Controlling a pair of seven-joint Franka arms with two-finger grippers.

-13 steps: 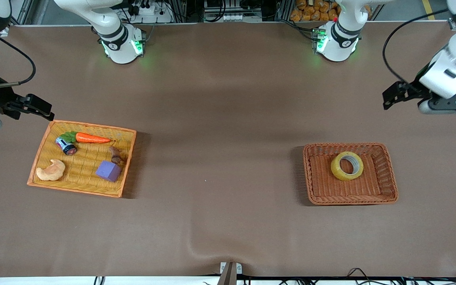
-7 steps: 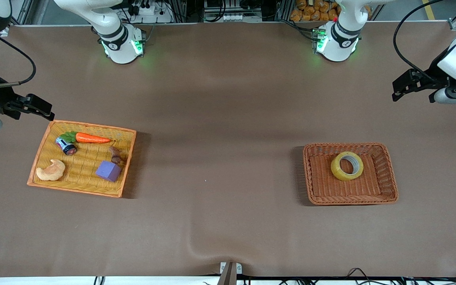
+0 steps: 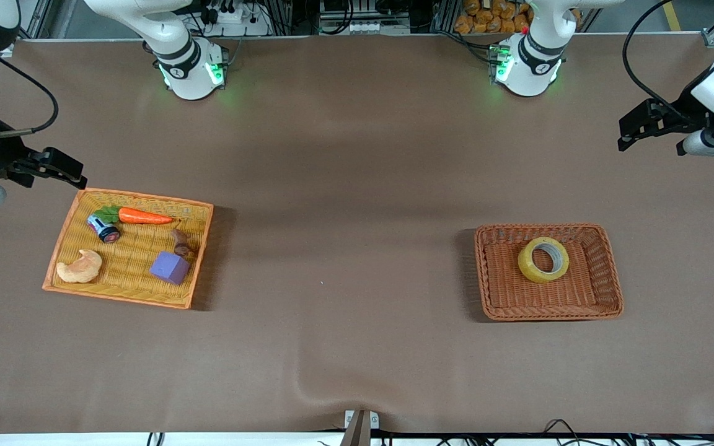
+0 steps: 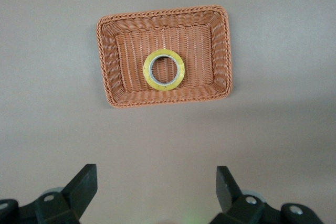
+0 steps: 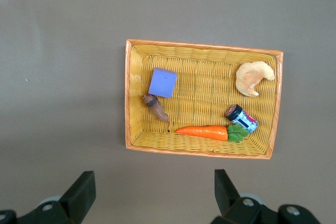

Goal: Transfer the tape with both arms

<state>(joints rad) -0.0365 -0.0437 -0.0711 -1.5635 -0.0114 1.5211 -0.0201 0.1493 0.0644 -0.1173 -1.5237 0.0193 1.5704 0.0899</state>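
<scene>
A brown cloth-covered table (image 3: pixel 357 186) is seen, with both arm bases mounted along its far edge and shelving clutter above them. The tape (image 3: pixel 543 259), a yellowish roll with a grey-white core, is lying flat inside a brown wicker basket (image 3: pixel 610 291) toward the left arm's end of the table; in the left wrist view the tape (image 4: pixel 164 70) is seen resting on the basket floor, clear of the basket (image 4: pixel 107 66) walls. A yellow wicker tray (image 3: pixel 199 248) is placed toward the right arm's end, well apart from the basket. In it are a toy carrot (image 3: pixel 144 216), a small can (image 3: pixel 104 228) just beside the carrot's leaves, a tan croissant toy (image 3: pixel 79 267), a purple cube (image 3: pixel 170 267) and a small brown figure (image 3: pixel 181 241) touching the cube. The left gripper (image 3: pixel 636 127) is held up over bare table at the table's edge, fingers spread and nothing grasped. The right gripper (image 3: pixel 62 168) is held over the table just beside the tray's far corner, fingers likewise spread and empty. In both wrist views the black fingers (image 4: pixel 81 187) (image 5: pixel 79 191) are seen wide apart.
</scene>
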